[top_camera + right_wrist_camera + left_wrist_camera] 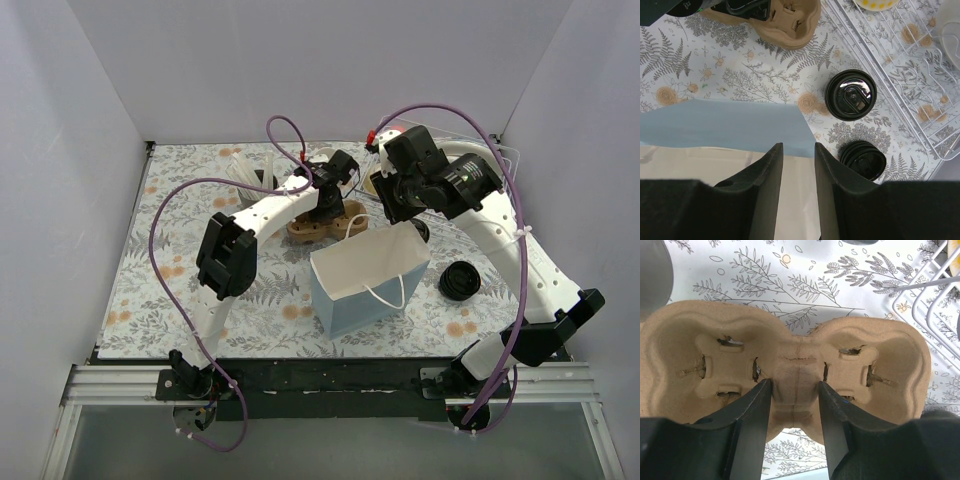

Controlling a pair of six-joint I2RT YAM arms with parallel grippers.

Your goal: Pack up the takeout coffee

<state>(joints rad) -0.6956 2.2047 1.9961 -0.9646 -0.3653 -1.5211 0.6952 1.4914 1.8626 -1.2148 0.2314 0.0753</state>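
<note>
Your left pincer [794,384] pinches the carrier's [880,360] middle; your right pincer [798,146] hangs half-open over the bag [730,122]. That pulp carrier looks light and squashy, so grip its sides gently.

right arm [505,235] hides much of the wire rack [508,160]; the frame edge crops the pulp carrier [790,25].

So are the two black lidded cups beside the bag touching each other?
Apart. Right wrist view shows floral cloth between the shiny-lidded cup and the other cup.
</note>
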